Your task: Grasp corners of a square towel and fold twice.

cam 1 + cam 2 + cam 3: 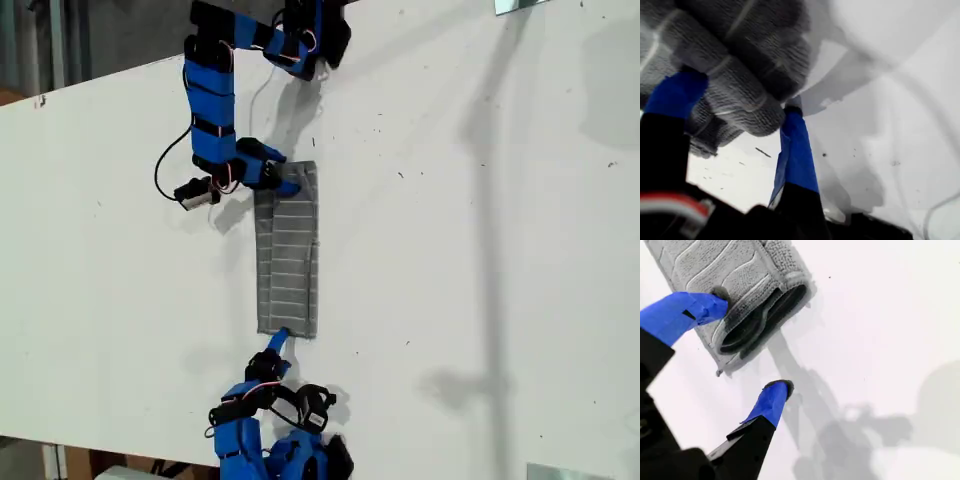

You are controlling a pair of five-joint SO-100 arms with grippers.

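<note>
Exterior view: the towel [287,255] lies mid-table as a narrow layered strip, so I judge both folds done. My first gripper [740,107] is clamped on bunched cloth at the strip's far end; my second gripper [742,347] is spread wide, one fingertip touching the near end's layered edge, nothing gripped yet.

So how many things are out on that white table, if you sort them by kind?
Grey striped cloth towels: 1, the folded towel.
Blue and black robot arms with grippers: 2, my first gripper at the towel's end nearer the exterior view's top, my second gripper at the other end.
White table: 1.
Total: 4.
</note>
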